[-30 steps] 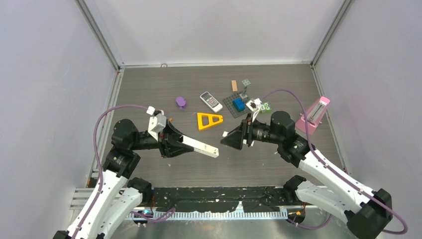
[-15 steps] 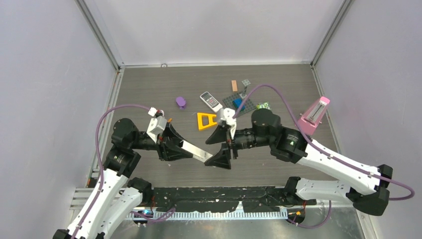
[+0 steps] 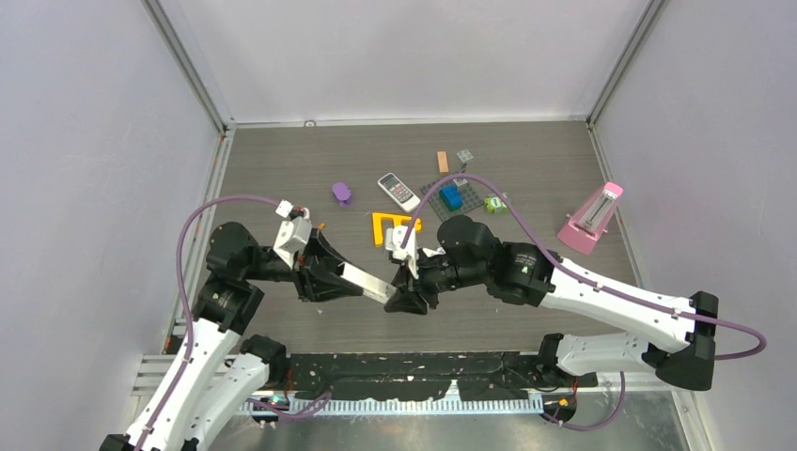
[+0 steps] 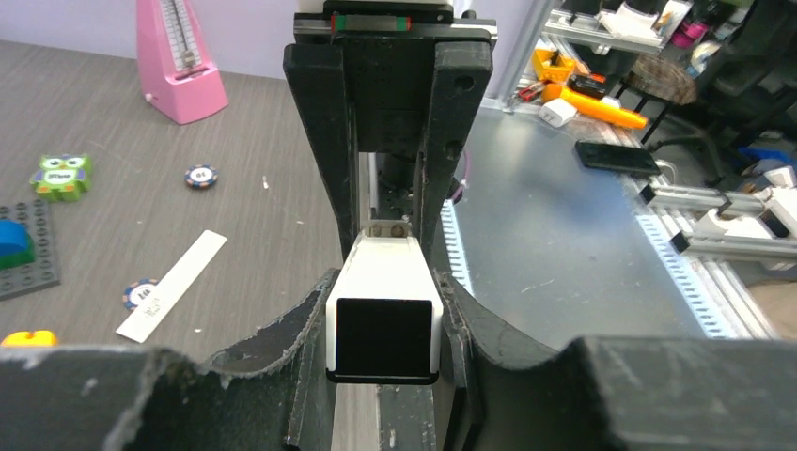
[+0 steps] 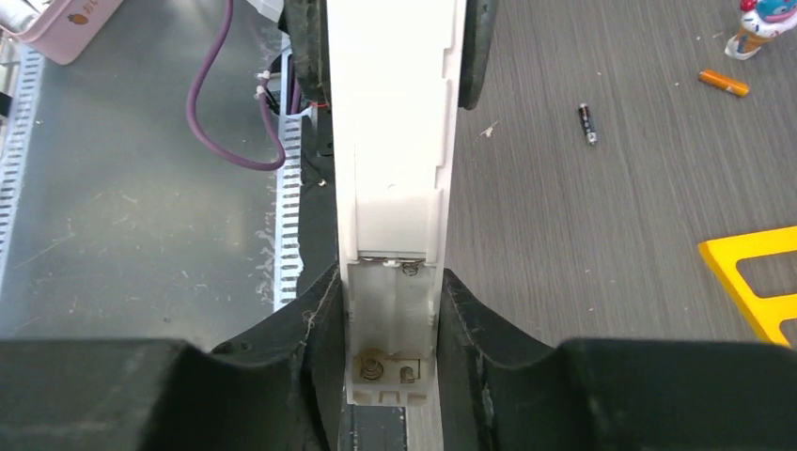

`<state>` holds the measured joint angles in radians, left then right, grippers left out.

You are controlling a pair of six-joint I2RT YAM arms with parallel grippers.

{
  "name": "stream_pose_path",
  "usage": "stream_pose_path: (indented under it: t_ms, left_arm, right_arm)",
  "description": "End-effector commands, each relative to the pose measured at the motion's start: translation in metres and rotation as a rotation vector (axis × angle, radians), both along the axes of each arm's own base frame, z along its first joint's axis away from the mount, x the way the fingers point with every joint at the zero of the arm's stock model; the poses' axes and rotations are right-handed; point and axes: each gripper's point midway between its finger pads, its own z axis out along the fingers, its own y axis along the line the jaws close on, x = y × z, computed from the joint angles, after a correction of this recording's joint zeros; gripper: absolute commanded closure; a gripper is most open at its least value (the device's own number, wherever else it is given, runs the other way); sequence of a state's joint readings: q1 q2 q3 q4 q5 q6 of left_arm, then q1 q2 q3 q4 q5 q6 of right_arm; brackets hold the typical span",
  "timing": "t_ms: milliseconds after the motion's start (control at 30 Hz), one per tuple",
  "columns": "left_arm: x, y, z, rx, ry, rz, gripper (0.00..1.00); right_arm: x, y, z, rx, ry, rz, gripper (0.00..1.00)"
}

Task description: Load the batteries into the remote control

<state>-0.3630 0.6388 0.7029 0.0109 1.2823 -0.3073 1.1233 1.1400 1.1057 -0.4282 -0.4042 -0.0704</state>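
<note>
Right jaws moved onto one remote control [image 3: 365,281]

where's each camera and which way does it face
Top external: above and behind, looking down on the table; both arms, left gripper and right gripper on the remote.
Left wrist: faces right, past its fingers, toward the pink metronome.
Right wrist: faces left, between its fingers, into the open battery bay.
All three show the remote.
</note>
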Motion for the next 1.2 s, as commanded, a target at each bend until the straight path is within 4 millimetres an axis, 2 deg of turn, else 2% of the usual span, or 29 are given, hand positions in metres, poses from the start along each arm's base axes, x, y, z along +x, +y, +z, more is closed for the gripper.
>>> stream_pose_path:
  t_ms: [0, 33, 67, 100, 133, 200, 267, 333, 433, 467, 500, 533, 633, 833, 933, 1067, 1167]
  left_arm:
    - [-0.005, 0.001, 0.021, -0.03, -0.065, -0.002, 0.97]
    - [-0.002, 0.001, 0.021, -0.031, -0.062, 0.017, 0.86]
    - [0.003, 0.001, 0.021, -0.033, -0.056, 0.05, 0.7]
    - [0.008, 0.001, 0.021, -0.036, -0.048, 0.085, 0.46]
    - [0.013, 0.001, 0.019, -0.04, -0.039, 0.116, 0.35]
    - [0.026, 0.002, 0.018, -0.052, -0.02, 0.208, 0.25]
    - [0.042, 0.005, 0.016, -0.068, 0.02, 0.319, 0.21]
    - [0.061, 0.009, 0.013, -0.097, 0.106, 0.444, 0.19]
    - [0.087, 0.016, 0.017, -0.215, 0.276, 0.595, 0.19]
    - [0.093, 0.018, 0.018, -0.257, 0.324, 0.623, 0.18]
    - [0.099, 0.02, 0.013, -0.308, 0.417, 0.654, 0.19]
    - [0.101, 0.022, 0.018, -0.358, 0.419, 0.659, 0.2]
    - [0.108, 0.033, 0.023, -0.464, 0.459, 0.719, 0.23]
    - [0.12, 0.053, 0.02, -0.547, 0.495, 0.85, 0.26]
    - [0.131, 0.059, 0.002, -0.559, 0.593, 0.915, 0.27]
    - [0.136, 0.058, -0.011, -0.576, 0.645, 0.919, 0.28]
    - [0.136, 0.055, -0.013, -0.548, 0.643, 0.915, 0.28]
  right_arm:
    - [0.01, 0.008, 0.027, 0.07, -0.046, -0.038, 0.73]
    - [0.011, 0.009, 0.028, 0.076, -0.047, -0.047, 0.83]
    - [0.012, 0.01, 0.028, 0.078, -0.042, -0.055, 0.86]
    - [0.015, 0.01, 0.029, 0.083, -0.046, -0.071, 0.9]
    - [0.016, 0.011, 0.03, 0.088, -0.041, -0.081, 0.92]
    - [0.023, 0.013, 0.033, 0.109, -0.043, -0.13, 0.94]
    - [0.037, 0.015, 0.038, 0.149, -0.046, -0.228, 0.94]
    - [0.047, 0.023, 0.053, 0.233, -0.054, -0.292, 0.94]
    - [0.065, 0.032, 0.052, 0.256, -0.069, -0.432, 0.95]
    - [0.078, 0.031, 0.054, 0.264, -0.09, -0.512, 0.94]
    - [0.08, 0.035, 0.05, 0.255, -0.094, -0.53, 0.95]
    - [0.089, 0.035, 0.048, 0.252, -0.111, -0.588, 0.95]
    - [0.099, 0.033, 0.045, 0.239, -0.154, -0.674, 0.95]
    - [0.106, 0.039, 0.041, 0.228, -0.208, -0.715, 0.94]
    - [0.105, 0.046, 0.037, 0.221, -0.215, -0.707, 0.95]
    - [0.104, 0.055, 0.031, 0.204, -0.217, -0.69, 0.94]
    - [0.102, 0.06, 0.028, 0.197, -0.21, -0.676, 0.94]
